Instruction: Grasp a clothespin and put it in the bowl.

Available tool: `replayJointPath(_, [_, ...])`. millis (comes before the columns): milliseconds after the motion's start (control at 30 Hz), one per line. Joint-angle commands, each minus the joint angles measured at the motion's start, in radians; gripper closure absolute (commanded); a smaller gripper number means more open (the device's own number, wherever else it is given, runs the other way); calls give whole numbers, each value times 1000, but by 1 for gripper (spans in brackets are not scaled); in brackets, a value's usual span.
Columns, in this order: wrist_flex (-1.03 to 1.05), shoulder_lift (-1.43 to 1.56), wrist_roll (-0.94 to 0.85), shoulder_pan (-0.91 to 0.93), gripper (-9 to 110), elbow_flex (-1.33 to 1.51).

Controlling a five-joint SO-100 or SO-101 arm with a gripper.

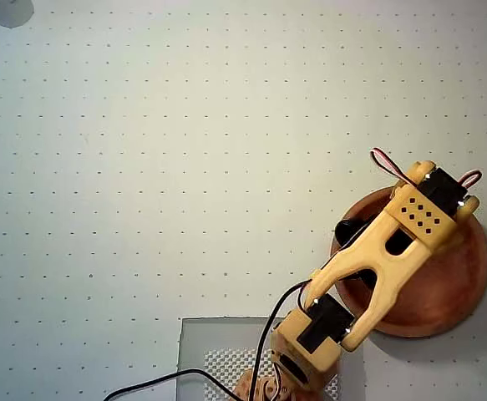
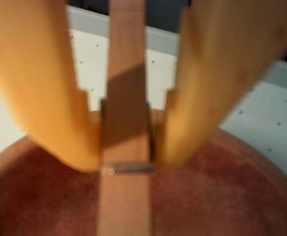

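In the wrist view my two yellow fingers [image 2: 40,98] press on a light tan wooden clothespin [image 2: 126,147] between them, its metal spring just below the fingertips. My gripper [image 2: 126,164] holds it roughly flat over the inside of the reddish-brown wooden bowl [image 2: 222,196]. In the overhead view the yellow arm reaches over the bowl [image 1: 460,284] at the right. The gripper and the clothespin are hidden under the arm there.
A white dotted mat [image 1: 185,150] covers the table. A grey plate [image 1: 218,351] lies under the arm's base at the bottom, with a black cable [image 1: 168,378] running left. A white object [image 1: 9,10] sits in the top left corner.
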Motion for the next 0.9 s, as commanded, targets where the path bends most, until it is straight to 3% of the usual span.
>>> replayJointPath(0, [11,-35,2,-43,105,-54])
replayJointPath(367, [-149,-192,3,-77,105,-51])
replayJointPath(867, [-210,-357,2,-43,105,-152])
